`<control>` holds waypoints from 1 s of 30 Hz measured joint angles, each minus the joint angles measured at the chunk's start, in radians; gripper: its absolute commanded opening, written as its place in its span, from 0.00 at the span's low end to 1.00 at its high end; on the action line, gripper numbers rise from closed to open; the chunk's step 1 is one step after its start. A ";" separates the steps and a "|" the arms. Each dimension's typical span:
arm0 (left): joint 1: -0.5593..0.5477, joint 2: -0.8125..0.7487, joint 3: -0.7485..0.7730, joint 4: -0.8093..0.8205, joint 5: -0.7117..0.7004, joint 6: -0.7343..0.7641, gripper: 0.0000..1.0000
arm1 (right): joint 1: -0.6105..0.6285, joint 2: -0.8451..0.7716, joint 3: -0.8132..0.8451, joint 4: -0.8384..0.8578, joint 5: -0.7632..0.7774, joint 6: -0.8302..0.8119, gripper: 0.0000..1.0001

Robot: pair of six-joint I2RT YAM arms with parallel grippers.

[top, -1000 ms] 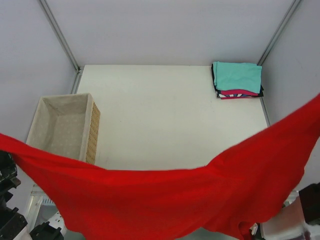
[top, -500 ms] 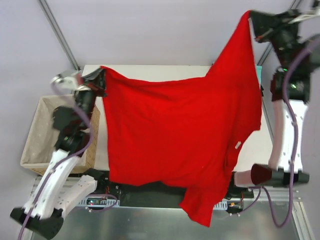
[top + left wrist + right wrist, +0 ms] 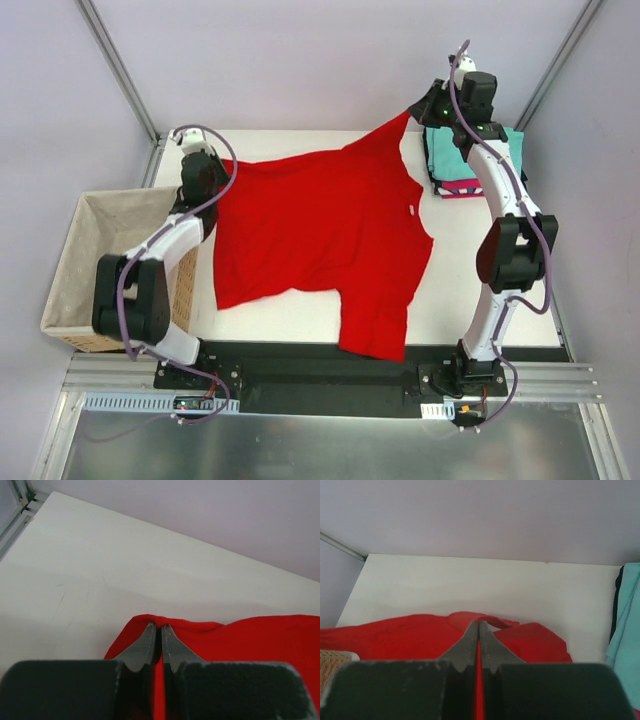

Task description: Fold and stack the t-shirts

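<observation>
The bright red t-shirt (image 3: 320, 230) is held spread out over the white table, its lower part hanging over the near edge. My left gripper (image 3: 213, 166) is shut on its far left corner, above the table; red cloth (image 3: 250, 640) bunches around the closed tips (image 3: 160, 627). My right gripper (image 3: 415, 112) is shut on the far right corner, which stays lifted in a peak. A strip of red cloth (image 3: 395, 635) shows between its closed tips (image 3: 478, 624). A stack of folded t-shirts (image 3: 475, 155), teal on top of magenta-pink and black, sits at the far right corner.
A wicker basket (image 3: 186, 262) with beige lining stands at the table's left edge, beside the left arm. The teal folded shirt (image 3: 627, 620) lies close to the right of my right gripper. Metal frame posts rise at both far corners.
The red t-shirt, held high and close to the camera a second ago, has been swung forward and is being lowered onto the table. Both arms have reached to the far side.
</observation>
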 measured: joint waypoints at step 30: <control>0.048 0.455 0.477 -0.053 0.129 -0.005 0.99 | 0.106 0.299 0.430 -0.040 0.170 -0.110 0.97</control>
